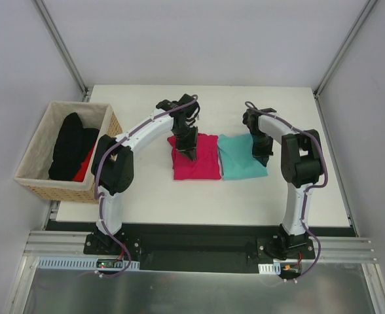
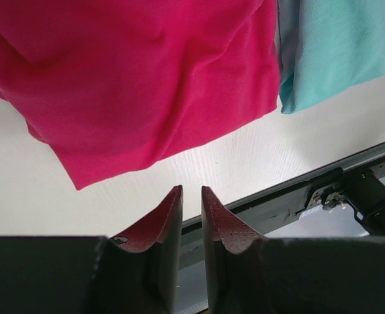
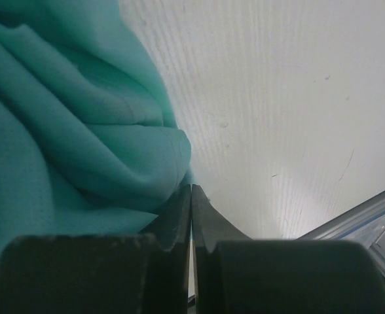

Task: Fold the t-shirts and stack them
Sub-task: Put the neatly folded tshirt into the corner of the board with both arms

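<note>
1. Top view, surroundings: a wicker basket (image 1: 38, 176) sits off the counter's (image 1: 179, 203) left edge, holding black cloth (image 1: 71, 147) with a bit of red cloth (image 1: 84, 171) beneath it. It is well apart from both shirts, and nothing lies between the shirts and the arms.
2. Top view, shirts: the pink t-shirt (image 1: 202, 163) and the teal t-shirt (image 1: 238, 160) lie flat side by side at mid-counter, their inner edges touching. Each is folded to a near-square block with edges roughly parallel to the counter's edges, so neither shows a clear long axis.
3. Top view, arms: the left arm (image 1: 140, 131) reaches in from the left, elbow raised, and its left pincer (image 1: 188, 154) points down over the pink shirt. The right arm (image 1: 300, 157) is bent high, with the right pincer (image 1: 262, 158) down at the teal shirt's right edge.
4. Left wrist view: the left pincer (image 2: 191, 196) stands narrowly apart with nothing between its fingers, above bare counter (image 2: 245, 163). The pink t-shirt (image 2: 160, 85) lies just beyond it, the teal t-shirt (image 2: 343, 46) lies to its right, and a dark rail (image 2: 349, 190) runs along the counter's edge.
5. Right wrist view: the right pincer (image 3: 191, 196) is pressed fully together. A rumpled fold of the teal t-shirt (image 3: 68, 131) bunches against its left finger – whether any cloth is caught cannot be told. Bare counter (image 3: 277, 98) lies to the right.
</note>
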Available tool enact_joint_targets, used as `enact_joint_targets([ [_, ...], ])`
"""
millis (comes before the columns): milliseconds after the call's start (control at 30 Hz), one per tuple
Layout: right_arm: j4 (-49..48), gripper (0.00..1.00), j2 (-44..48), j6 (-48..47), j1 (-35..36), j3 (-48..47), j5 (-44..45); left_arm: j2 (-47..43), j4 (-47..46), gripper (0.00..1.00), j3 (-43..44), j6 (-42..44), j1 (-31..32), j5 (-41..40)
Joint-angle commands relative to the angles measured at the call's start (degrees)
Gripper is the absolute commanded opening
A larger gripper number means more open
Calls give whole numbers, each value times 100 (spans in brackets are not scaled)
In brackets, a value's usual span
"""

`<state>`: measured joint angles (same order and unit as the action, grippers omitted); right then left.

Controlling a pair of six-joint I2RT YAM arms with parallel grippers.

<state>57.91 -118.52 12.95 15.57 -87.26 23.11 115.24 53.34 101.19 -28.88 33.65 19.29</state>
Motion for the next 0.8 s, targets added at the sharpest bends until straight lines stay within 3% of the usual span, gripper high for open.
enact_joint_targets([
  [0,422,1,5,155,7,-344,245,-415,115,17,-29,155,-51,-13],
  [33,484,11,-13,164,7,-379,359,-415,124,17,-38,146,-51,-30],
  [133,616,20,4,182,-72,-484,597,-406,124,17,-29,146,-60,-30],
  [400,687,34,338,-46,-432,-950,1072,-318,115,17,120,111,-51,145],
  [767,502,41,-109,-671,-546,-2153,388,95,124,18,551,-108,221,365],
])
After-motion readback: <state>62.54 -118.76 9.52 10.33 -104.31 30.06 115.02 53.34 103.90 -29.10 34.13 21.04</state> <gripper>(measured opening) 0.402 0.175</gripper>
